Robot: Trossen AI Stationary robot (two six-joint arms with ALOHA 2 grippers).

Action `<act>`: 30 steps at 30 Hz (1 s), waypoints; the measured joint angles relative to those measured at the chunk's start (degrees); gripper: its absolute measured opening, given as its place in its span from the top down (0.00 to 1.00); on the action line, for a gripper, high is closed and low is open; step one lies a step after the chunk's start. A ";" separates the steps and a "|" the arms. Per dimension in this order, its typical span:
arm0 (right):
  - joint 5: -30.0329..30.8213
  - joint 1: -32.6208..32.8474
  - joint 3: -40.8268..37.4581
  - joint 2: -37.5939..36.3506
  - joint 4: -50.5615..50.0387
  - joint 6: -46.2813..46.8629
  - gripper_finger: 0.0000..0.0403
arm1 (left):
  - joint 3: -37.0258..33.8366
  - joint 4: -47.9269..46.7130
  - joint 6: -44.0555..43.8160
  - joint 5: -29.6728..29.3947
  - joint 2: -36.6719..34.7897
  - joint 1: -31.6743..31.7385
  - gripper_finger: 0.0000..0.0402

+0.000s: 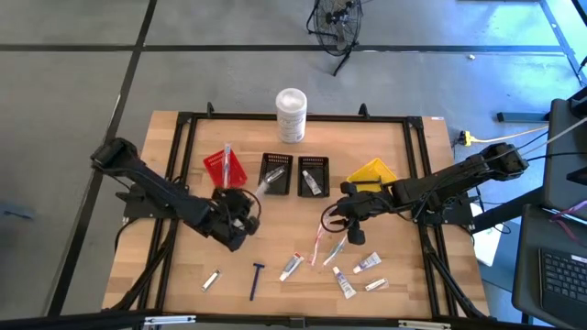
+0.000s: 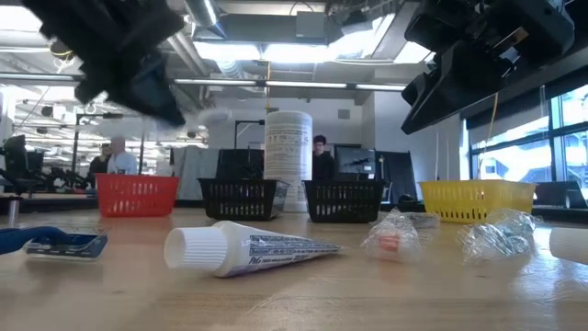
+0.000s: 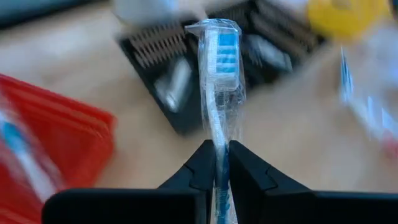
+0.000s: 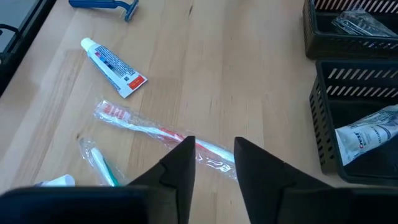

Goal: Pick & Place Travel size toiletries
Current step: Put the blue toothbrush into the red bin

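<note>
My left gripper (image 1: pixel 246 207) hovers near the red bin (image 1: pixel 225 168) and the left black bin (image 1: pixel 275 174), shut on a clear-wrapped toothbrush (image 3: pixel 222 68) with a blue and white head. My right gripper (image 4: pixel 211 155) stands open above the table, over a red wrapped toothbrush (image 4: pixel 155 132) that lies flat. A green toothbrush (image 4: pixel 99 162), a small white tube (image 4: pixel 115 62) and a blue razor (image 4: pixel 106 5) also lie flat on the wood. More tubes (image 1: pixel 370 262) and a sachet (image 1: pixel 212 280) rest near the front edge. My left gripper pinches the toothbrush's handle (image 3: pixel 219 155) between its two fingers (image 3: pixel 202 168), wrapper and all. The brush runs along the fingers, its head (image 3: pixel 227 46) sticking out well past their tips toward the black bins. It is lifted clear of the table.
A yellow bin (image 1: pixel 371 174) stands at the right of the row, and a second black bin (image 1: pixel 313 176) holds a tube (image 4: pixel 367 140). A tall white canister (image 1: pixel 291 115) stands at the far edge. People show in the room behind, in the low view.
</note>
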 joint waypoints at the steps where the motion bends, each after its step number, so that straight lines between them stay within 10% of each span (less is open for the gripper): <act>1: 0.07 0.00 0.00 0.00 0.00 0.01 0.73 | 0.12 -1.53 -2.11 -2.28 -0.75 0.36 0.93; 14: 0.46 0.00 0.02 0.00 -0.01 0.00 0.69 | 0.06 -17.76 -13.26 -8.40 -2.06 14.76 0.93; 30: 0.63 0.00 0.02 0.00 -0.02 -0.59 0.70 | -8.95 -12.21 -15.59 -3.88 0.61 30.12 0.93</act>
